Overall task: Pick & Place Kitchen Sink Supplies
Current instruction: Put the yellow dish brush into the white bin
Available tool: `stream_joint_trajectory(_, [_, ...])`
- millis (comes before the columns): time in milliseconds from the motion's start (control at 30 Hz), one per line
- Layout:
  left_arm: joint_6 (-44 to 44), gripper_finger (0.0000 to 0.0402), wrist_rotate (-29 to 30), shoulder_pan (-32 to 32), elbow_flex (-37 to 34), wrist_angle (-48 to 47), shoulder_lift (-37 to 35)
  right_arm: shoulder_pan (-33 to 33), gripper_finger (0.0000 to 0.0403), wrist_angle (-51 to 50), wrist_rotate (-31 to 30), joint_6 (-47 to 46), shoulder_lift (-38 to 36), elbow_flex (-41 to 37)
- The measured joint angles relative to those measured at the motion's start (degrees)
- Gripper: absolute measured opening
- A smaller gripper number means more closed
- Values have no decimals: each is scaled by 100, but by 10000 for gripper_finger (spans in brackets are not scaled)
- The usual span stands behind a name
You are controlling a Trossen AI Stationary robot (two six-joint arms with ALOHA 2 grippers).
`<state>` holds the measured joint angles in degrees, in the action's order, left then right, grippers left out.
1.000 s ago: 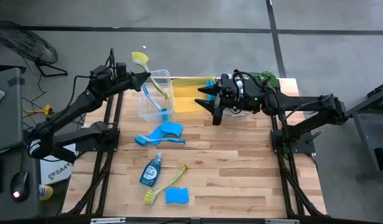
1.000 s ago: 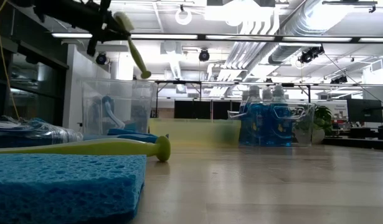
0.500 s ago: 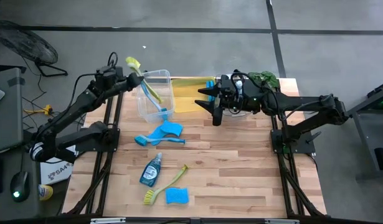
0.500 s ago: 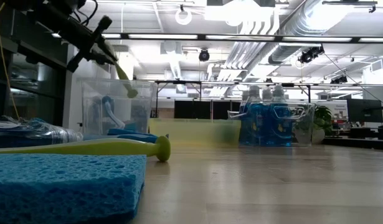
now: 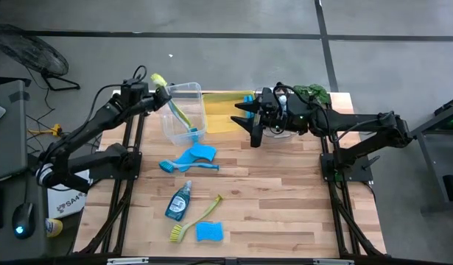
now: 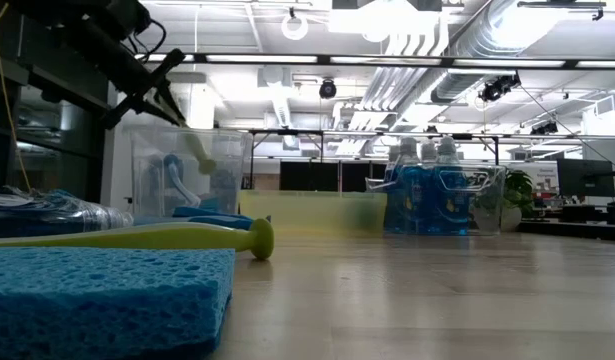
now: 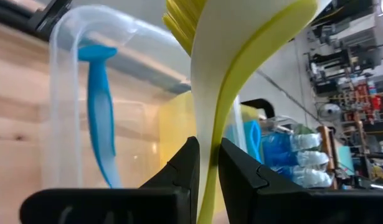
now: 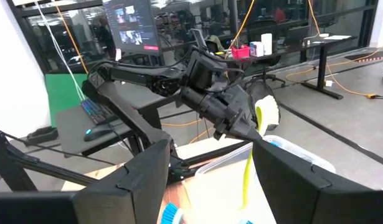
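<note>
My left gripper (image 5: 157,93) is over the far-left clear bin (image 5: 183,110), shut on a yellow-green dish brush (image 5: 171,103). The brush's bristle head (image 7: 241,18) is above the fingers and its handle (image 6: 199,155) slants down inside the bin, beside a blue brush (image 7: 98,112) that stands there. My right gripper (image 5: 248,124) hangs open over the yellow bin (image 5: 226,110). On the table lie a blue brush (image 5: 189,166), two blue sponges (image 5: 202,152) (image 5: 209,232), a soap bottle (image 5: 178,202) and another yellow-green brush (image 5: 195,221). My left gripper pinches the yellow-green brush between its two fingers (image 7: 185,168) on the neck (image 7: 208,152), just below the bristle head. The fingers lie across the handle and come from the table's left side. The brush is lifted, head up, with its handle slanting down into the clear bin.
A clear bin of blue soap bottles (image 6: 427,195) and a green plant (image 5: 314,93) sit at the far right, under and behind my right arm. The front right of the wooden table (image 5: 285,206) holds nothing. The nearest sponge (image 6: 97,300) fills the low view's foreground.
My left gripper has come down and drawn slightly toward the table's left edge, still shut on the brush. The brush has sunk with it: its handle end, above the clear bin's rim a second ago, is now inside the bin.
</note>
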<state>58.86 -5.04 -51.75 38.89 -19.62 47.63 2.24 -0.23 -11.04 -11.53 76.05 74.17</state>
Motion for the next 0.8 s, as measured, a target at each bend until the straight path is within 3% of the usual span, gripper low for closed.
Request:
stream_joint_trajectory(567, [158,44,-769,0,0,-72,462,0,225,-7,-52,4,0,0])
stream_joint_trajectory(800, [150,44,-783,0,0,-134,482,0,224,-84,-58,4,0,0])
